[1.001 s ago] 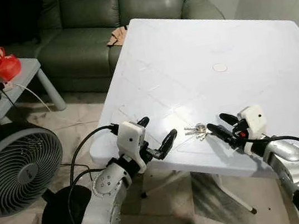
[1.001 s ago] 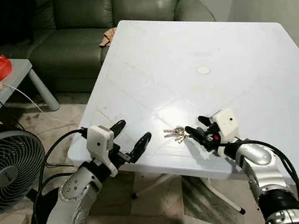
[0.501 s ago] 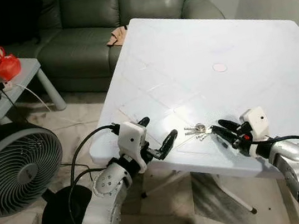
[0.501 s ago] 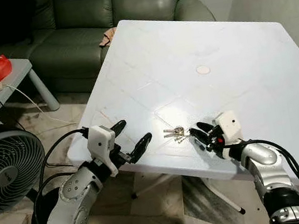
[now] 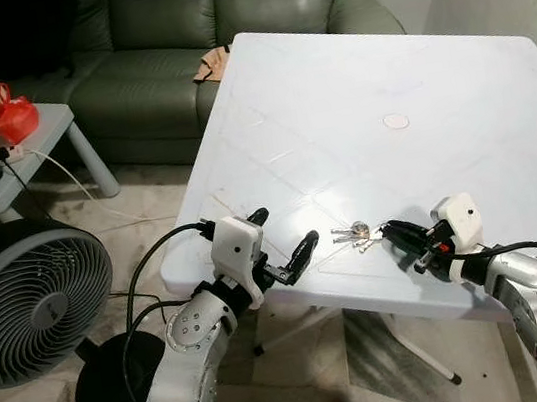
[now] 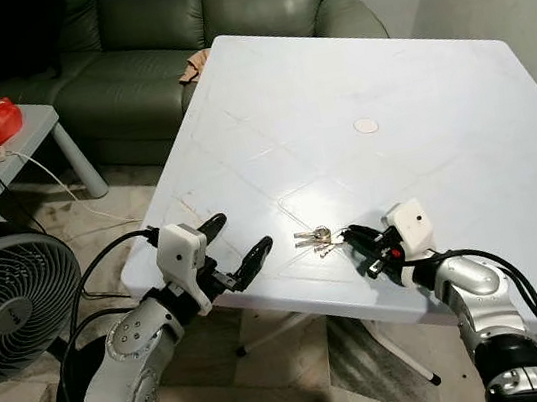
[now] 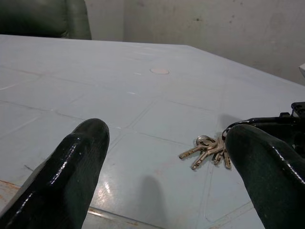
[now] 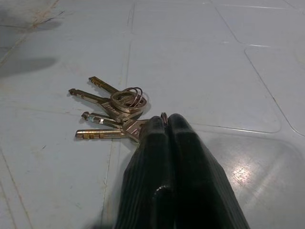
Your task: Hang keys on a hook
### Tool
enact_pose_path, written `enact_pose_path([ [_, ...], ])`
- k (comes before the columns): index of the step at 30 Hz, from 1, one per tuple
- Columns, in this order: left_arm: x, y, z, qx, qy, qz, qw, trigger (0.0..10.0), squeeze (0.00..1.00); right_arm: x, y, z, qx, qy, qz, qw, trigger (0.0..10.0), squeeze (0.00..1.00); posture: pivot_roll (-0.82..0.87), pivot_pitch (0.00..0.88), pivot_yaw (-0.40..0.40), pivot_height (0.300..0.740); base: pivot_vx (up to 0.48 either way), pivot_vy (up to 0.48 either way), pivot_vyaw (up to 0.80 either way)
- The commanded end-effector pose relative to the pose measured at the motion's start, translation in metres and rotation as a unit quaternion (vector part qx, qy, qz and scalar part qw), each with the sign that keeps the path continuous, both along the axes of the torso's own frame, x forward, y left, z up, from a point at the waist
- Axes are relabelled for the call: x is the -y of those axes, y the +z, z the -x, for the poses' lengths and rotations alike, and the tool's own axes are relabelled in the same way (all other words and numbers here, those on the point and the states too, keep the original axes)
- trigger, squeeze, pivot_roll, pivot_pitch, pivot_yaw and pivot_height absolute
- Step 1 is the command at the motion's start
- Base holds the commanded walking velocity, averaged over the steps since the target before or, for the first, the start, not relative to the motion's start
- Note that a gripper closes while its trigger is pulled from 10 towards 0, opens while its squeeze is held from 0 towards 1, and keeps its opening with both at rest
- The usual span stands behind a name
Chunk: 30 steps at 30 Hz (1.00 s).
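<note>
right tool (image 6: 353,239) now has its black fingers pressed together with the tips at the edge of the keys (image 8: 116,111), perhaps nipping the ring though i cannot tell for sure, where a second ago those fingers were spread apart just beside the bunch. left tool (image 5: 282,238) hovers with its fingers wide apart at the near edge of the table (image 5: 411,68), as before, and the keys lie flat on the white top between the two tools. beyond the table stand a green sofa (image 5: 164,45) and a small side table (image 5: 48,143) carrying a red bag (image 5: 12,120), and a grey floor fan stands beside the left arm.
</note>
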<state>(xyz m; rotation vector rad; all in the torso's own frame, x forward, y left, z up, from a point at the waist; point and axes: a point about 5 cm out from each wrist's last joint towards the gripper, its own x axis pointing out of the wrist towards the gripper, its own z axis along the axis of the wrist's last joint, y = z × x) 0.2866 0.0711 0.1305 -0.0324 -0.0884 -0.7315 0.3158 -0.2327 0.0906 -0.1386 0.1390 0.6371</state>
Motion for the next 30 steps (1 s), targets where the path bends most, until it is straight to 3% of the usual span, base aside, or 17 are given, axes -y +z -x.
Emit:
enact_pose_path([
  [1,-0.001,0.004,-0.002,0.01,0.007,-0.005,1.0,10.0,0.0,0.004,0.003,-0.001,0.0,0.003,0.006,1.0,0.0,0.0,0.0,0.117,-0.042,0.74,0.0,0.0,0.0],
  [6,-0.001,0.004,-0.002,0.011,0.009,-0.005,1.0,10.0,0.0,0.004,0.003,0.001,-0.001,0.009,0.0,1.0,0.0,0.0,0.0,0.115,-0.043,0.74,0.0,0.0,0.0],
  [10,-0.004,0.007,-0.007,0.013,0.024,0.003,1.0,10.0,0.0,0.005,0.012,-0.005,0.028,-0.022,-0.03,0.999,0.0,0.0,0.0,0.115,-0.043,0.74,0.0,0.0,0.0],
  [12,-0.008,0.01,-0.012,0.012,0.042,0.01,0.999,10.0,0.0,0.005,0.022,-0.008,0.048,-0.039,-0.077,0.995,0.0,0.0,0.0,0.11,-0.042,0.74,0.0,0.0,0.0],
  [15,-0.011,0.012,-0.015,0.011,0.054,0.016,0.998,10.0,0.0,0.005,0.029,-0.01,0.062,-0.051,-0.11,0.991,0.0,0.0,0.0,0.11,-0.042,0.74,0.0,0.0,0.0],
  [16,-0.018,0.017,-0.023,0.007,0.08,0.035,0.996,10.0,0.0,0.002,0.039,-0.012,0.079,-0.062,-0.173,0.98,2.7,0.0,0.0,0.108,-0.043,0.74,0.0,0.0,0.0],
  [17,-0.021,0.019,-0.026,0.005,0.091,0.042,0.995,10.0,0.0,0.001,0.043,-0.012,0.086,-0.064,-0.198,0.974,8.3,0.0,0.0,0.108,-0.043,0.74,0.0,0.0,0.0],
  [18,-0.024,0.02,-0.029,0.002,0.101,0.045,0.994,10.0,0.0,0.0,0.046,-0.012,0.09,-0.064,-0.215,0.97,10.0,0.0,0.0,0.108,-0.043,0.74,0.0,0.0,0.0],
  [21,-0.033,0.024,-0.037,-0.006,0.127,0.066,0.99,10.0,0.0,-0.003,0.056,-0.013,0.104,-0.074,-0.289,0.949,10.0,0.0,-0.01,0.1,-0.042,0.74,0.0,0.0,0.0],
  [22,-0.041,0.027,-0.043,-0.004,0.146,0.071,0.987,10.0,0.0,-0.005,0.063,-0.013,0.12,-0.089,-0.32,0.935,10.0,0.0,-0.01,0.1,-0.042,0.74,0.0,0.0,0.0],
  [25,-0.047,0.031,-0.048,0.001,0.161,0.072,0.984,10.0,0.0,-0.006,0.068,-0.013,0.135,-0.104,-0.336,0.926,10.0,0.0,-0.01,0.093,-0.041,0.74,0.0,0.0,0.0],
  [30,-0.066,0.042,-0.058,0.027,0.207,0.063,0.976,10.0,0.0,-0.002,0.079,-0.006,0.181,-0.194,-0.333,0.905,10.0,0.0,-0.01,0.078,-0.038,0.74,0.0,0.0,0.0],
])
